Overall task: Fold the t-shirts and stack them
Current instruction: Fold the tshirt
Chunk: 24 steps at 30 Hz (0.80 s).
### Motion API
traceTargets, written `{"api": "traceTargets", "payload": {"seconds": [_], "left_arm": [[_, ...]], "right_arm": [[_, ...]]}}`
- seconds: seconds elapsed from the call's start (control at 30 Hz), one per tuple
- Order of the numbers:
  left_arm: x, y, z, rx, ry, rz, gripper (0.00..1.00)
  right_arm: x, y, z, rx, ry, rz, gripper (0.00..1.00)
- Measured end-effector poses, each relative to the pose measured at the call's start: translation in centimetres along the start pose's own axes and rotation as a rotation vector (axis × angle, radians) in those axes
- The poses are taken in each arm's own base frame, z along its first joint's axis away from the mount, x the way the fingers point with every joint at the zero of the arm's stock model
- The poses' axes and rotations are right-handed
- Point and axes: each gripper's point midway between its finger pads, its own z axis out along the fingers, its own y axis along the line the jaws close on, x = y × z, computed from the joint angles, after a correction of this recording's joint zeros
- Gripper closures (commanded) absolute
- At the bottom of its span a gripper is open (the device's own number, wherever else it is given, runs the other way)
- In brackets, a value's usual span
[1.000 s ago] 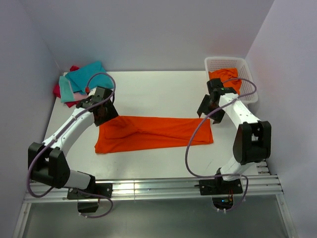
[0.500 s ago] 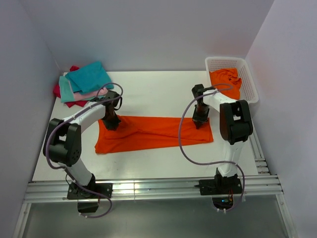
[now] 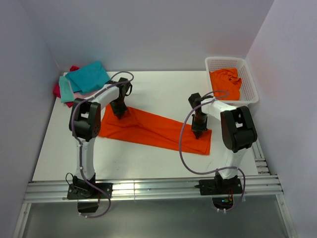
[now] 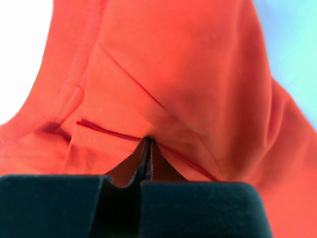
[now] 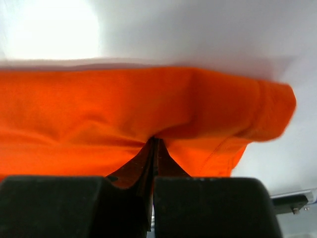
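Long folded bright orange fabric t-shirt (image 3: 153,130) now slanted, left gripper (image 3: 120,114) shifted farther back, right gripper (image 3: 197,133) nearer, both seemingly newly pinching it.

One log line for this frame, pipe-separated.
left gripper: shut on orange tee, left end | right gripper: shut on it, right end | stack: far-left corner | basket: holds second tee

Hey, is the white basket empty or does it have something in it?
Not empty: a crumpled orange t-shirt lies inside the basket.
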Motion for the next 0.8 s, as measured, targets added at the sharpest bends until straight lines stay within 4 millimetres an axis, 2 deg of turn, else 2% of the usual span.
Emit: {"api": "traceTargets", "payload": {"seconds": [0.07,0.17,0.23,0.3,0.33,0.37,0.43,0.47,0.5,0.53,0.57,0.6,0.63,0.67,0.7,0.8], "left_arm": [[-1.8,-1.5,0.3,0.000,-0.012,0.021,1.00],[-5.4,-5.3,0.5,0.053,-0.051,0.032,1.00],[-8.4,-9.2,0.3,0.167,-0.093,0.027,1.00],[-10.1,-13.5,-0.2,0.341,-0.115,0.030,0.98],[-10.4,-15.1,-0.6,0.415,-0.116,0.036,0.96],[-10.3,-16.4,-1.1,0.481,-0.109,0.046,0.90],[-10.0,-18.7,-2.5,0.597,-0.108,0.081,0.82],[-10.0,-20.0,-3.4,0.658,-0.118,0.099,0.77],[-9.8,-21.1,-4.4,0.712,-0.126,0.118,0.65],[-9.6,-22.1,-5.3,0.755,-0.133,0.135,0.56],[-9.3,-23.0,-6.2,0.796,-0.140,0.151,0.47],[-9.1,-23.7,-7.2,0.827,-0.150,0.163,0.30],[-8.9,-24.2,-8.4,0.855,-0.161,0.180,0.19],[-8.7,-24.6,-9.7,0.877,-0.177,0.191,0.14],[-8.7,-24.7,-11.1,0.895,-0.193,0.195,0.08],[-10.2,-24.0,-16.6,0.950,-0.286,0.194,0.05]], "right_arm": [[1.9,0.9,-0.1,-0.010,0.023,-0.046,1.00],[5.3,3.6,-0.3,-0.015,0.059,-0.174,1.00],[8.6,7.0,-0.7,-0.032,0.080,-0.320,1.00],[12.3,11.1,-1.2,-0.064,0.100,-0.492,1.00],[14.3,13.4,-1.6,-0.091,0.107,-0.584,1.00],[16.3,15.8,-1.9,-0.123,0.107,-0.675,1.00],[19.3,19.2,-2.5,-0.183,0.087,-0.807,1.00],[20.6,20.6,-2.7,-0.211,0.069,-0.862,0.95],[22.0,21.8,-3.0,-0.242,0.048,-0.913,0.91],[22.8,22.3,-3.2,-0.255,0.040,-0.937,0.83],[23.3,22.4,-3.3,-0.260,0.035,-0.951,0.57],[23.3,22.4,-3.4,-0.256,0.028,-0.952,0.49],[23.1,22.3,-3.5,-0.252,0.020,-0.944,0.32],[22.7,22.3,-3.7,-0.247,0.008,-0.930,0.27],[22.0,22.1,-3.9,-0.237,-0.010,-0.919,0.26],[20.2,21.5,-4.9,-0.192,-0.072,-0.881,0.25]]}}
